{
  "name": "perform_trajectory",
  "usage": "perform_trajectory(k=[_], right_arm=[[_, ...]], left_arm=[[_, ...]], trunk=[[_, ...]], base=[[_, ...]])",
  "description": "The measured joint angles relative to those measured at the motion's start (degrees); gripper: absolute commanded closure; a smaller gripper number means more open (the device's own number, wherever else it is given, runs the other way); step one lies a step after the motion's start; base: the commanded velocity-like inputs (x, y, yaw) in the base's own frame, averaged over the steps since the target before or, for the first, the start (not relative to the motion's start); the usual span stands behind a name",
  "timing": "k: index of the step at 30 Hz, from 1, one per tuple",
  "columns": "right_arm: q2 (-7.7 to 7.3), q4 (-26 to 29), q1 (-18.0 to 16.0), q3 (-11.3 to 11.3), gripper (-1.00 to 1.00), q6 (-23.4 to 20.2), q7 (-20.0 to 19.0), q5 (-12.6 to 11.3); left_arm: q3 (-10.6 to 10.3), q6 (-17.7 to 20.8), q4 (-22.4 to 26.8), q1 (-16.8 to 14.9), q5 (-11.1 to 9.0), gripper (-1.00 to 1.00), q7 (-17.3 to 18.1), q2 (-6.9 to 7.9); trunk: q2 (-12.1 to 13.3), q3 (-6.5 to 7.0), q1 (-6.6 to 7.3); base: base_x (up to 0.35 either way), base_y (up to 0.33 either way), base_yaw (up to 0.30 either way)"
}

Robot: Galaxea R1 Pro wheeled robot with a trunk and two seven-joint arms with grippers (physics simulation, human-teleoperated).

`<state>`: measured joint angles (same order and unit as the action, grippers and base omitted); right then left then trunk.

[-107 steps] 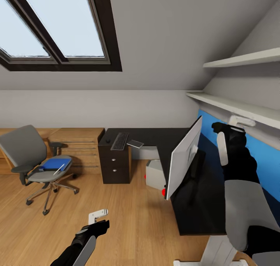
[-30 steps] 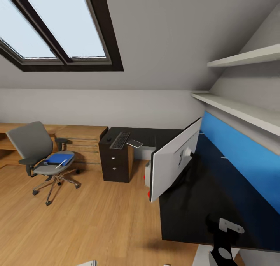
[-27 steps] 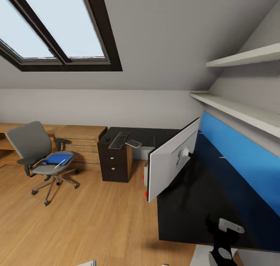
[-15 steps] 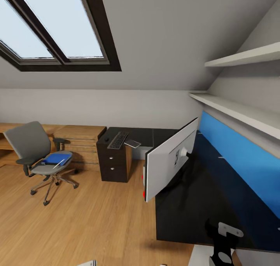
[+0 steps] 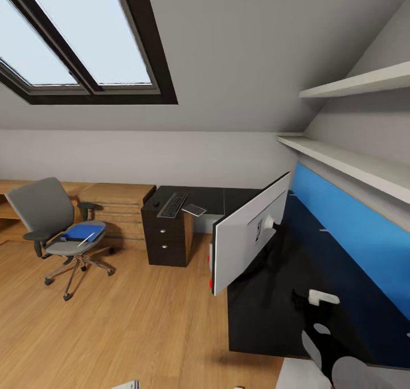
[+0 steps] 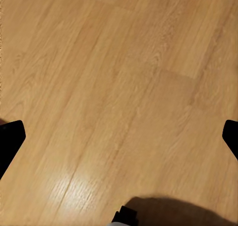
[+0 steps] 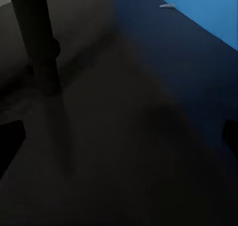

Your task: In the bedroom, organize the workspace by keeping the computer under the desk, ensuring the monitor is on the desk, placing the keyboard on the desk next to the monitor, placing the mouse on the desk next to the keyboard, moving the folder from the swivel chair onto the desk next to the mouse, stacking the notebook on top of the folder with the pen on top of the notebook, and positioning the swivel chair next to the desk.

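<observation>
Monitor [image 5: 249, 241] stands on the dark desk [image 5: 267, 315]; above that desk our right gripper [image 7: 119, 137] hangs with jaws spread wide. Our left gripper [image 6: 119, 137], equally spread, faces wooden floor [image 6: 109, 87]. From the head we see folder [image 5: 83, 232] on the swivel chair [image 5: 54, 226].

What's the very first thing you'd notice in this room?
Probably the big white monitor, standing on the dark desk with its back toward us, in front of a bright blue wall panel. Next, the grey swivel chair out on the wooden floor, with something blue on its seat.
</observation>
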<state>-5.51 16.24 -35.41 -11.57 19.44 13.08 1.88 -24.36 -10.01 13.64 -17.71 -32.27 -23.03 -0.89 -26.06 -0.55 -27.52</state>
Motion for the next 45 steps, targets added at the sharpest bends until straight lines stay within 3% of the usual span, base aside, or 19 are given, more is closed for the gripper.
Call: perform_trajectory(k=[1, 5, 13, 15, 18, 19, 20, 21, 24, 25, 32, 36, 44, 45], right_arm=[[-0.66, -3.1, -3.0, 0.0, -1.0, -0.7, -1.0, 0.0], [-1.54, -7.2, -8.0, 0.1, -1.0, -1.7, -3.8, 0.0], [-1.87, -9.2, -10.3, 0.5, -1.0, -1.5, -6.4, 0.1], [-1.86, -9.2, -10.5, 0.3, -1.0, -1.8, -6.3, -0.1], [-1.84, -9.1, -10.5, 0.2, -1.0, -2.0, -6.0, -0.4], [-1.87, -8.9, -10.5, -0.9, -1.0, -2.0, -5.9, -1.3], [-1.86, -8.9, -10.5, -1.1, -1.0, -2.0, -5.9, -1.5], [-1.83, -8.9, -10.5, -1.3, -1.0, -2.0, -5.9, -1.7], [-1.96, -8.8, -10.5, -1.7, -1.0, -1.5, -6.1, -1.8], [-1.87, -9.0, -10.5, -1.7, -1.0, 0.3, -6.2, -1.7], [-1.56, -9.4, -10.5, -1.7, -1.0, 1.7, -6.3, -1.6], [-1.45, -9.4, -10.5, -1.6, -1.0, 1.9, -7.0, -1.6], [-1.49, -9.4, -10.4, -1.7, -1.0, 2.1, -7.2, -1.5], [-1.69, -9.5, -10.4, -1.4, -1.0, 2.1, -7.3, -1.1]], left_arm=[[0.0, 0.0, 0.0, 0.0, 0.0, -1.0, 0.0, 0.0], [0.0, 0.0, 0.0, 0.0, 0.1, -1.0, 0.0, 0.06], [0.0, 0.2, 1.1, 0.0, 0.2, -1.0, 0.0, 0.15], [0.0, 4.8, 10.0, -0.1, 0.1, -1.0, 0.0, 1.11], [0.3, 10.4, 15.9, -0.1, -0.4, -1.0, 0.0, 1.39], [5.2, 28.0, 23.4, -0.1, -0.6, -1.0, -0.1, 1.58], [6.6, 33.3, 34.0, -0.2, -0.4, -1.0, 0.0, 1.53], [9.5, 38.8, 39.3, -0.2, -0.4, -1.0, 0.0, 1.46], [15.4, 46.9, 42.5, -0.2, -0.1, -1.0, -0.1, 0.99], [16.4, 47.1, 41.4, -0.2, 0.2, -1.0, -0.1, 0.97], [16.6, 47.1, 41.2, -0.2, 0.3, -1.0, 0.0, 0.81], [14.3, 44.0, 41.5, -0.2, 0.3, -1.0, 0.1, 0.79], [13.6, 41.7, 41.3, -0.2, 0.2, -1.0, 0.2, 0.78], [11.9, 41.7, 41.1, -0.2, 0.1, -1.0, 0.1, 0.78]], trunk=[[0.0, 0.01, 0.0], [0.0, 0.0, 0.0], [0.0, -0.01, 0.0], [0.0, 0.0, 0.0], [0.0, 0.0, 0.0], [0.0, -0.01, 0.0], [0.0, 0.01, 0.0], [0.0, 0.01, 0.01], [0.0, -0.01, 0.0], [0.0, -0.01, 0.0], [0.0, -0.01, 0.0], [0.0, -0.01, 0.0], [0.0, -0.01, 0.01], [0.0, -0.01, 0.0]], base=[[0.0, 0.0, 0.0], [0.0, 0.0, 0.0], [0.0, 0.0, 0.0], [0.0, 0.0, 0.0], [0.0, 0.0, 0.0], [0.0, 0.0, 0.0], [0.0, 0.0, 0.0], [0.0, 0.0, 0.0], [0.0, 0.0, 0.0], [0.0, 0.0, 0.0], [0.0, 0.0, 0.0], [0.0, 0.0, 0.0], [0.105, 0.0, 0.0], [0.01, 0.0, 0.0]])
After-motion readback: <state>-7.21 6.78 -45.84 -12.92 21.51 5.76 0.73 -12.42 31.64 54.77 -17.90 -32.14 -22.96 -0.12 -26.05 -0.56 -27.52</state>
